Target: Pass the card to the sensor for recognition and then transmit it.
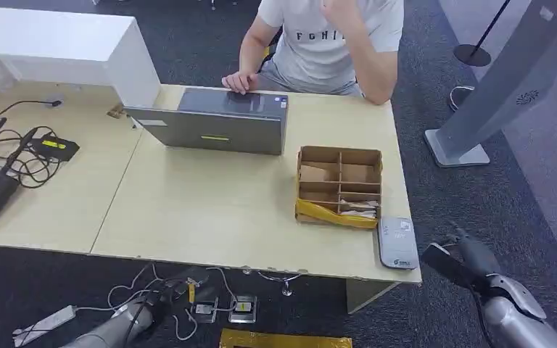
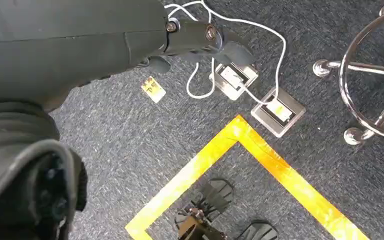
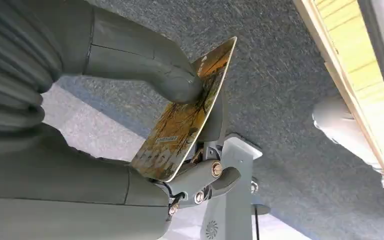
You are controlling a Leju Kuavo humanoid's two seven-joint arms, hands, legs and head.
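Right hand [image 3: 180,150]: thumb pinning the card [image 3: 187,117] flat against the fingers, low off the table's near right corner.
Left hand [image 2: 200,42]: hanging over the floor cables; open and empty.
Card: in the right hand, long axis running out past the fingertips.
Sensor [image 1: 397,243]: on the table [image 1: 210,210] edge, up and left of the right hand — the right hand is nearer.
Box [image 1: 339,186]: just behind the sensor.
Person [image 1: 326,43]: seated far side.
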